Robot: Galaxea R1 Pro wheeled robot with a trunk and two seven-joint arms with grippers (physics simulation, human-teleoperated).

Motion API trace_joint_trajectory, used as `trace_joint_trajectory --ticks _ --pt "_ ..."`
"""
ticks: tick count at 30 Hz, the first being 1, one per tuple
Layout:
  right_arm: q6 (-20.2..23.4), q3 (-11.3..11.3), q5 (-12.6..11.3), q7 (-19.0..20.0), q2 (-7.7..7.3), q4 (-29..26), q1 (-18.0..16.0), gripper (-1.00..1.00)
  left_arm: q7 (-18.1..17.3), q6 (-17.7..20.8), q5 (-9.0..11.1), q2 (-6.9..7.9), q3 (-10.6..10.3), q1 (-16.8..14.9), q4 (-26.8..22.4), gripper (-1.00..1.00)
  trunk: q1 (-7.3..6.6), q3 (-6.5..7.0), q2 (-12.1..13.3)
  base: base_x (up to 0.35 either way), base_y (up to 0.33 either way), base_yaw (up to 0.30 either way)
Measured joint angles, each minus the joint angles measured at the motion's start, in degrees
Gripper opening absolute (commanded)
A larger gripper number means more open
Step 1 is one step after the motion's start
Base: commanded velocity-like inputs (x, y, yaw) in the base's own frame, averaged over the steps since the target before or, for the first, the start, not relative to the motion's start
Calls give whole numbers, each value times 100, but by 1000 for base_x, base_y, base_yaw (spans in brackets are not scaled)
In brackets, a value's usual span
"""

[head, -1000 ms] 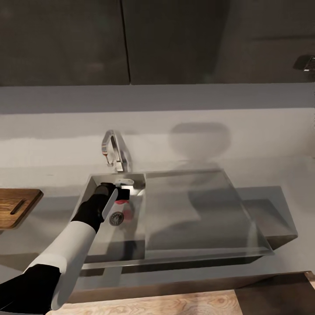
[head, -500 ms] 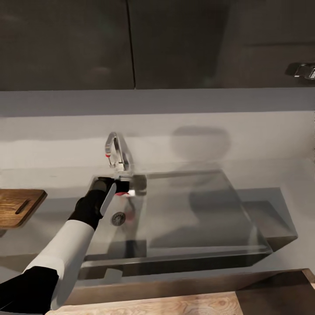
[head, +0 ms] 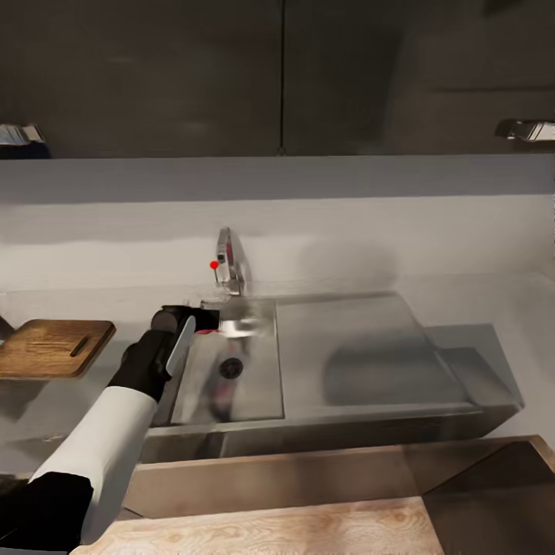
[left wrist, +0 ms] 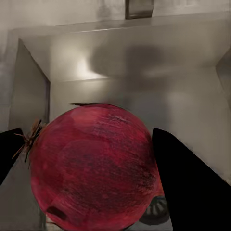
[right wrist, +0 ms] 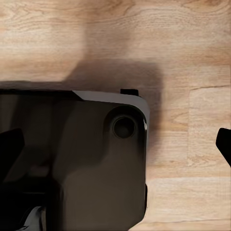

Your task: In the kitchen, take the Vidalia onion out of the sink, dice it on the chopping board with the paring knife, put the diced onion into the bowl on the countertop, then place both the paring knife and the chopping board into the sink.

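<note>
The countertop (head: pixel 69 239) is running across the head view w/ the sink (head: pixel 370 362) set into it and the chopping board (head: pixel 50 348) lying off to the robot's left of the basin. The left gripper (head: pixel 206 320) is hanging over the sink's back corner by the tap (head: pixel 230 266), clenched on the onion (left wrist: pixel 94 166). So step one looks nearly done; dicing, bowl transfer, and sinking knife + board are all left.

Left wrist cam is giving what the head cam can't: a dark red onion filling the gap between both fingers (left wrist: pixel 185 180), basin below. Right gripper (right wrist: pixel 120 144) is pointing at wood floor (right wrist: pixel 183 48) over the robot's dark base; its fingers are standing wide apart, holding nothing.
</note>
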Motion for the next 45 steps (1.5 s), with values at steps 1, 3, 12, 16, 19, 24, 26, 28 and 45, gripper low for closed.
trace_joint_trajectory --ticks 1,3,12,16,19,24,26,28,45 --pt "0 0 0 0 0 0 0 100 -2 63 3 2 0 0 -62 -100 0 9 0 -195 246 0" --pt "0 0 1 0 -3 0 0 100 -4 327 5 9 2 0 -224 -100 0 27 0 -172 256 0" --pt "0 0 2 1 0 1 0 100 -5 789 2 18 432 0 -682 -100 -2 107 0 -64 282 0" --pt "0 0 3 1 1 1 0 100 -6 795 3 22 539 0 -693 -100 -2 143 0 -2 300 0" --pt "0 0 3 1 1 1 0 100 -6 794 6 23 576 0 -694 -100 -2 170 0 0 301 0" --pt "0 0 3 1 2 1 0 100 -6 788 6 24 593 0 -694 -100 -2 215 0 0 301 0" --pt "0 0 3 1 2 1 0 100 -6 788 7 24 596 6 -693 -100 -2 233 0 0 301 0" --pt "0 0 3 1 2 1 0 100 -6 788 6 24 599 8 -689 -100 -2 251 0 0 301 0" --pt "-12 0 3 -7 10 2 -1 100 -1 779 0 29 738 10 -663 -100 -2 401 1 0 301 66"
